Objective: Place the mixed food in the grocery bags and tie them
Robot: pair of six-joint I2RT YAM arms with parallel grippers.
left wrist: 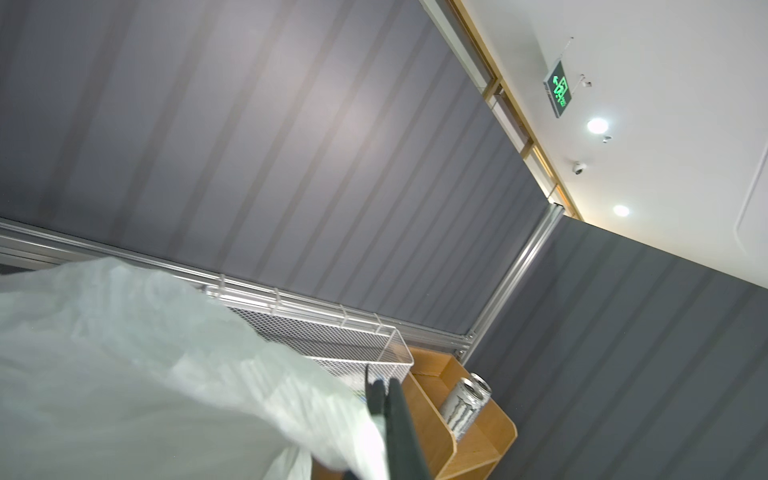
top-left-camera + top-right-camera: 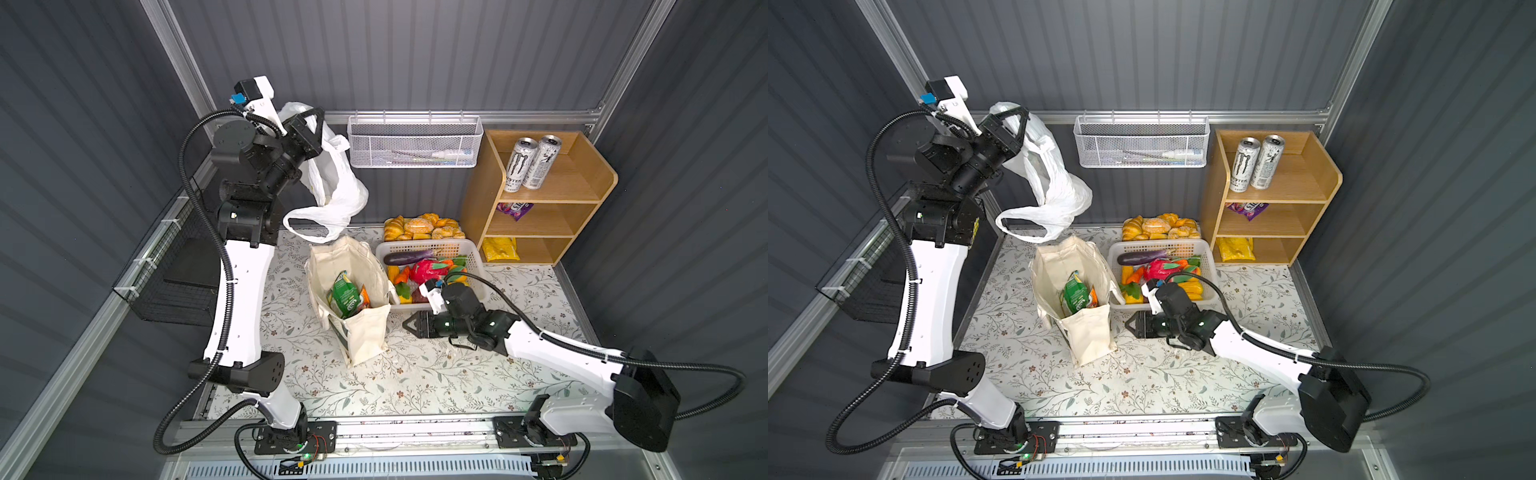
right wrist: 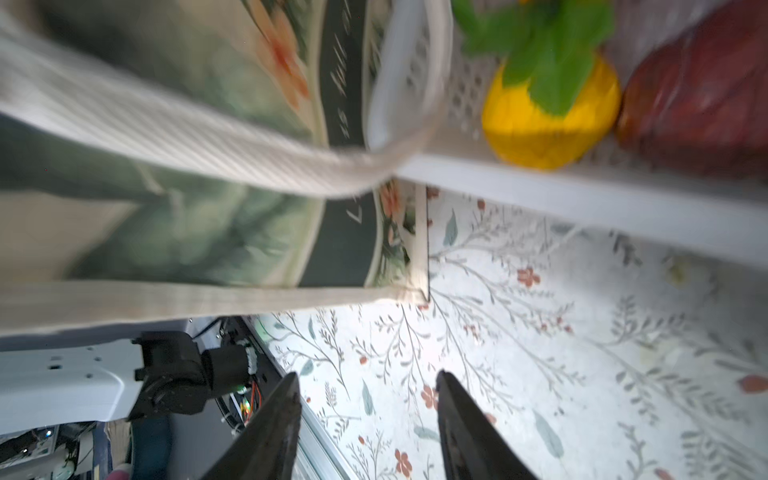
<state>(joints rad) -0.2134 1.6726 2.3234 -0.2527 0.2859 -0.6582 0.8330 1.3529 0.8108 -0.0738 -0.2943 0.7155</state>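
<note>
My left gripper [image 2: 321, 113] [image 2: 1025, 113] is raised at the back left, shut on the white plastic carrier bag [image 2: 332, 191] [image 1: 145, 374], which hangs from it with a loop handle low. The cream canvas tote [image 2: 365, 332] [image 2: 1088, 332] stands open mid-table with a green snack packet [image 2: 345, 293] inside. Right of it, the white perforated basket [image 2: 419, 248] holds a purple eggplant [image 2: 407, 257], a red piece [image 2: 428, 270] and a yellow piece [image 3: 540, 124]. My right gripper [image 2: 405, 324] [image 3: 368, 378] lies low in front of the basket, just right of the tote [image 3: 208, 187], open and empty.
Bread rolls [image 2: 422, 226] lie behind the basket. A wooden shelf [image 2: 598, 178] at the back right holds two cans [image 2: 532, 162], a purple packet [image 2: 515, 209] and a yellow packet [image 2: 498, 249]. A white wire basket [image 2: 415, 141] hangs on the back wall, a black one [image 2: 174, 282] at the left.
</note>
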